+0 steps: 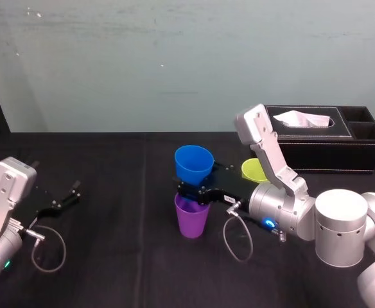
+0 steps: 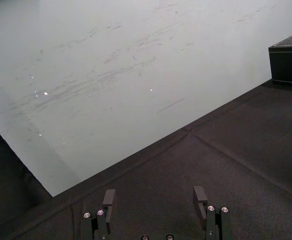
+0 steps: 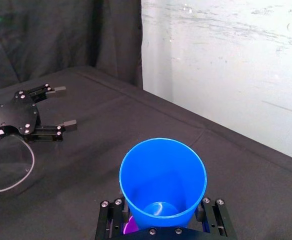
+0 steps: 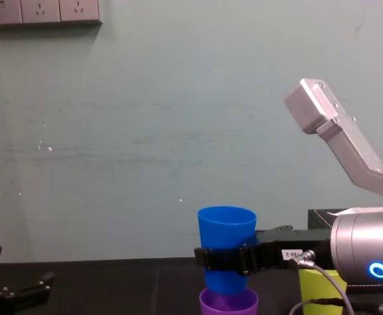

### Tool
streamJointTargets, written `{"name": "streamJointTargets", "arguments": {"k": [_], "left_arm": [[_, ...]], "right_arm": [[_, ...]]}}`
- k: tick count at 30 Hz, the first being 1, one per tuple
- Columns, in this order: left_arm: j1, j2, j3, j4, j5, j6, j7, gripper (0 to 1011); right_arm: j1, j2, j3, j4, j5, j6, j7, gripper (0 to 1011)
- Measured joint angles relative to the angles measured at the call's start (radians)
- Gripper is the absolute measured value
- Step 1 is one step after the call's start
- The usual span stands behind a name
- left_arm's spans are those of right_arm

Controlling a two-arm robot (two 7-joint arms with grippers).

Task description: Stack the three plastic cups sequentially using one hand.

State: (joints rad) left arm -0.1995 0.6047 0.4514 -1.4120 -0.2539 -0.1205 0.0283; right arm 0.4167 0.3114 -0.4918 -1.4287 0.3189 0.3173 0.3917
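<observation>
Head view, tapered blue cup, right gripper fingers clamping it, over purple cup

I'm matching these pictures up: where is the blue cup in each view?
Head view: centre, blue cup in the right hand, over the purple cup.
Left wrist view: open left hand, cloth, wall.
Right wrist view: bottom centre.
Chest view: bottom centre.
Shared landmark: the left hand, off to the cup's left.
</observation>
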Motion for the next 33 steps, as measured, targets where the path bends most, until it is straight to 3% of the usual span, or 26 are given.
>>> {"name": "streamJointTargets", "arguments": {"k": [8, 24, 33], "left_arm": [[0.0, 0.0, 0.0, 0.0, 0.0, 0.0, 0.0, 1000], [0.0, 0.0, 0.0, 0.0, 0.0, 0.0, 0.0, 1000], [0.0, 0.0, 0.0, 0.0, 0.0, 0.0, 0.0, 1000]], "right_arm": [[-0.001, -0.001, 0.006, 0.002, -0.007, -0.007, -0.007, 715], [0.003, 0.015, 0.084, 0.017, -0.028, -0.025, -0.057, 715], [-0.013, 0.014, 0.073, -0.009, -0.025, -0.02, -0.029, 715]]}}
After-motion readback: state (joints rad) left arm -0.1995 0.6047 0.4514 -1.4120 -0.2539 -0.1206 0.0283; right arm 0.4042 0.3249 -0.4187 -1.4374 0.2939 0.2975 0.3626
